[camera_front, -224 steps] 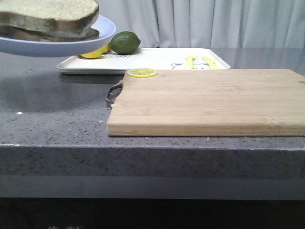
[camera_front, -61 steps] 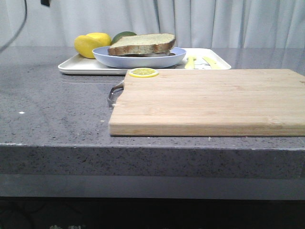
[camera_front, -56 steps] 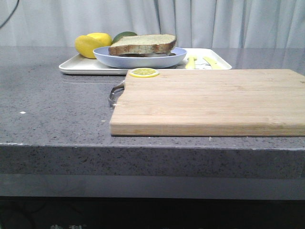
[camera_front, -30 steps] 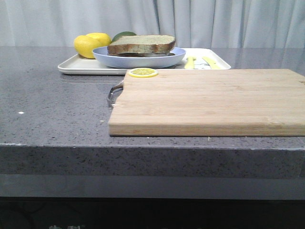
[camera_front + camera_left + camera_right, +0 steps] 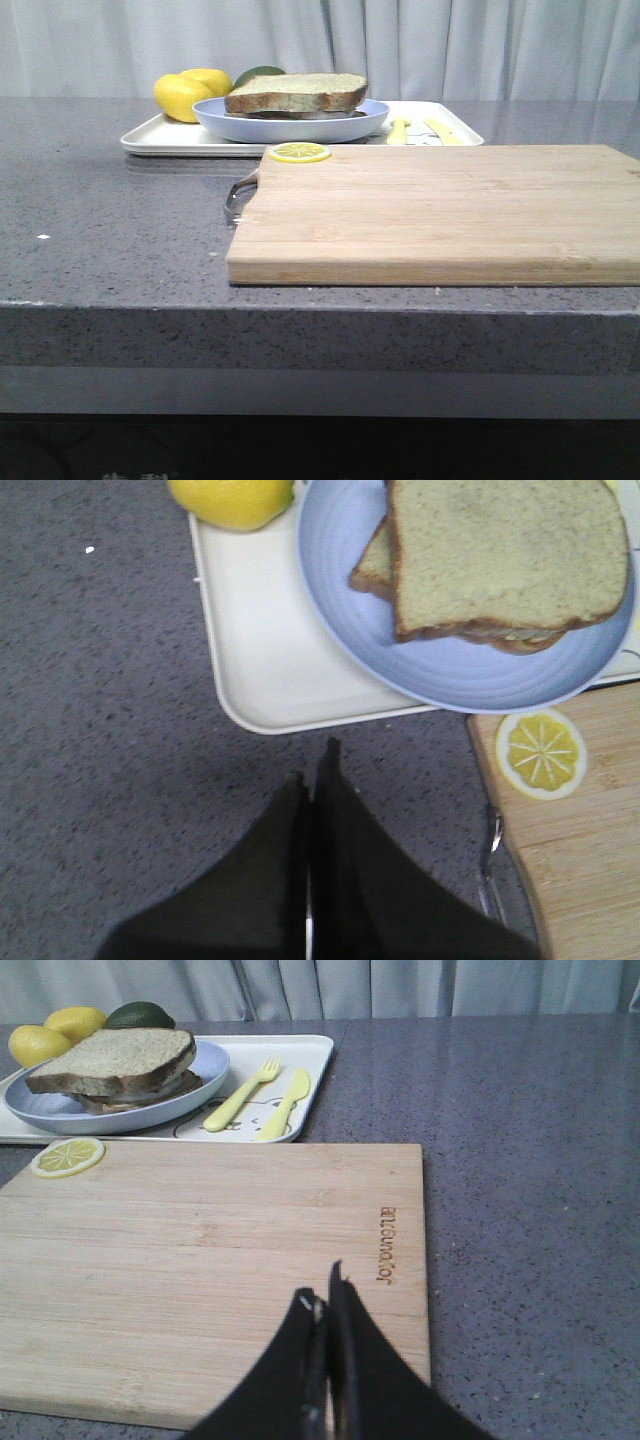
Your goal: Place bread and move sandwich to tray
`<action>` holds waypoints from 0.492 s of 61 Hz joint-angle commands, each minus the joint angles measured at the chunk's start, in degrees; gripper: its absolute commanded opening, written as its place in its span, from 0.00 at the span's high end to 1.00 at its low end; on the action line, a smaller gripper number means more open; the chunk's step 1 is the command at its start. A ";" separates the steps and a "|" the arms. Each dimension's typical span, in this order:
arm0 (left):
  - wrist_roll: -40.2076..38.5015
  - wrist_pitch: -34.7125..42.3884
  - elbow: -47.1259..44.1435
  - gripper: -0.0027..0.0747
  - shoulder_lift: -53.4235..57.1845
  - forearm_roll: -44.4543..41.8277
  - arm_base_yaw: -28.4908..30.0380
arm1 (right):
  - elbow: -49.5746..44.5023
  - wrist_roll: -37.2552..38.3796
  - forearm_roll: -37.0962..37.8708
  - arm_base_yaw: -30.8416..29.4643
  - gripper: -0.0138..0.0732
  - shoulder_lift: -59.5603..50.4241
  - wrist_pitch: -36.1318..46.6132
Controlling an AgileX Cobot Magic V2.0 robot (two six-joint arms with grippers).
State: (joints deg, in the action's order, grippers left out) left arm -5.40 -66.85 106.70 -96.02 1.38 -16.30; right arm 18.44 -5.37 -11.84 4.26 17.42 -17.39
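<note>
**Sandwich plated on the tray**

Near the middle of the tabletop's (image 5: 110, 220) far edge, the tray (image 5: 160, 138) carries two lemons (image 5: 185, 93), then the blue plate (image 5: 290, 125) with the sandwich (image 5: 295, 93), bread (image 5: 505, 550) on top. The left gripper (image 5: 312, 780), jaws closed and empty, hovers beside the tray; the right gripper (image 5: 325, 1305), likewise closed, hangs over the cutting board (image 5: 440, 210).

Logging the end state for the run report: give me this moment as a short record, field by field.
sandwich: on the pale-blue plate, thick bread slice on top
plate: resting on the white tray
tray extras: two lemons, a lime, yellow fork and knife
cutting board: bare except a lemon slice at its far left corner
left gripper: shut, holding nothing, over the counter beside the tray
right gripper: shut, holding nothing, over the board
</note>
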 commanded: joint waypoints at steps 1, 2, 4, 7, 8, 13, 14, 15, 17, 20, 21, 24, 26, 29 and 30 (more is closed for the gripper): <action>-1.83 7.72 -6.47 0.99 7.78 -0.61 1.68 | 1.65 -0.13 -0.39 0.03 0.91 0.41 4.46; -1.95 8.62 -7.97 0.99 8.70 -0.61 1.99 | 1.65 -0.13 -0.39 0.03 0.91 0.41 4.46; -2.11 10.48 -11.84 0.99 10.56 -0.61 2.54 | 1.65 -0.13 -0.39 0.03 0.91 0.41 4.46; -2.25 13.93 -17.32 0.99 13.86 -0.61 3.49 | 1.65 -0.13 -0.39 0.03 0.91 0.41 4.46; -2.25 15.40 -18.87 0.99 14.83 -0.61 3.78 | 1.65 -0.13 -0.39 0.03 0.91 0.41 4.46; -2.25 20.30 -27.24 0.99 20.13 -0.61 5.19 | 1.65 -0.13 -0.39 0.03 0.91 0.41 4.46; -2.25 21.75 -28.71 0.99 21.58 -0.61 5.55 | 1.65 -0.13 -0.39 0.03 0.91 0.41 4.46; -2.25 22.76 -30.90 0.99 22.57 -0.61 5.67 | 1.65 -0.13 -0.39 0.03 0.91 0.41 4.46; -2.25 25.29 -33.79 0.99 24.57 -0.61 6.05 | 1.65 -0.13 -0.39 0.03 0.91 0.41 4.46; -2.25 28.95 -38.79 0.99 28.08 -0.61 6.44 | 1.65 -0.13 -0.39 0.03 0.91 0.41 4.46; -2.25 30.01 -40.21 0.99 29.13 -0.61 6.54 | 1.65 -0.13 -0.39 0.03 0.91 0.41 4.46; -2.11 33.82 -45.21 0.99 33.23 -0.61 6.48 | 1.65 -0.13 -0.39 0.03 0.91 0.41 4.46; -2.11 36.02 -48.81 0.99 35.36 -0.61 6.48 | 1.65 -0.13 -0.39 0.03 0.91 0.41 4.46; -2.11 39.78 -53.76 0.99 39.16 -0.61 6.48 | 1.65 -0.13 -0.39 0.03 0.91 0.41 4.46; -2.11 41.25 -55.85 0.99 40.80 -0.61 6.48 | 1.65 -0.13 -0.39 0.03 0.91 0.41 4.46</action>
State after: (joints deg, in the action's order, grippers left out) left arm -7.00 -35.79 56.43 -61.84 0.58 -10.06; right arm 18.44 -5.37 -11.84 4.26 17.42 -17.39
